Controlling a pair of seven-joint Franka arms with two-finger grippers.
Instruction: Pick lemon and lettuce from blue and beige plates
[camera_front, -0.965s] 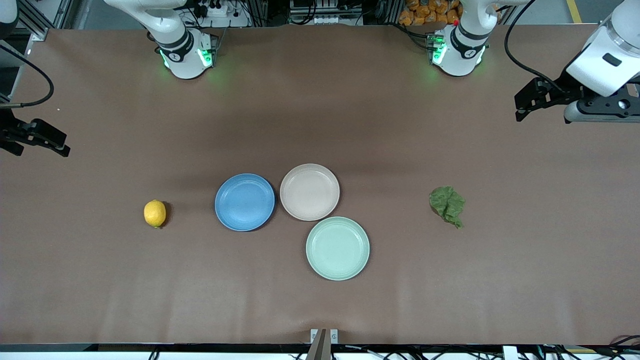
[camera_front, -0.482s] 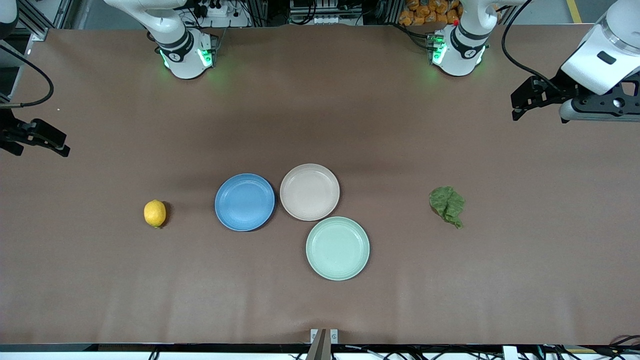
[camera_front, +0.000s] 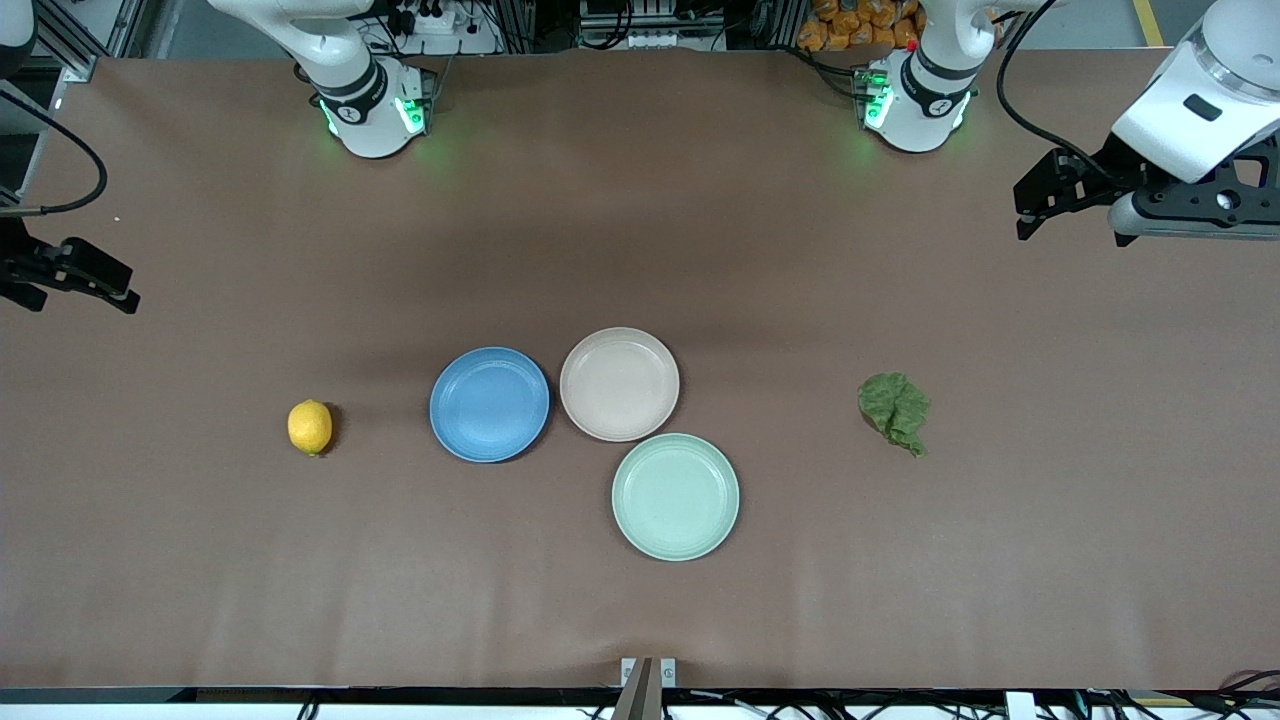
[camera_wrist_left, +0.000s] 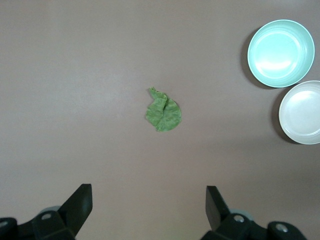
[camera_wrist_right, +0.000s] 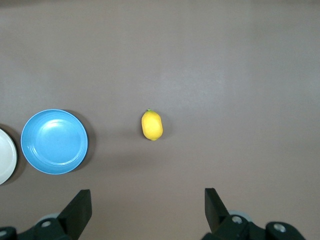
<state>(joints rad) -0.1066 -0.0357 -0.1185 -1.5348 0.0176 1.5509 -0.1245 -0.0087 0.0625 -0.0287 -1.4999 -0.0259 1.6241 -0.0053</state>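
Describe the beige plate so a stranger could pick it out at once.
Three plates cluster mid-table. The beige plate lies farthest from the front camera, beside the blue plate and touching the mint-green plate. It alone is pale pinkish beige.

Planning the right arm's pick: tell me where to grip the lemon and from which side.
Grip the lemon across its rounded middle, coming straight down from above. It lies on its side on the bare table, pointed ends along its length, so the shorter width fits the open right pincer best.
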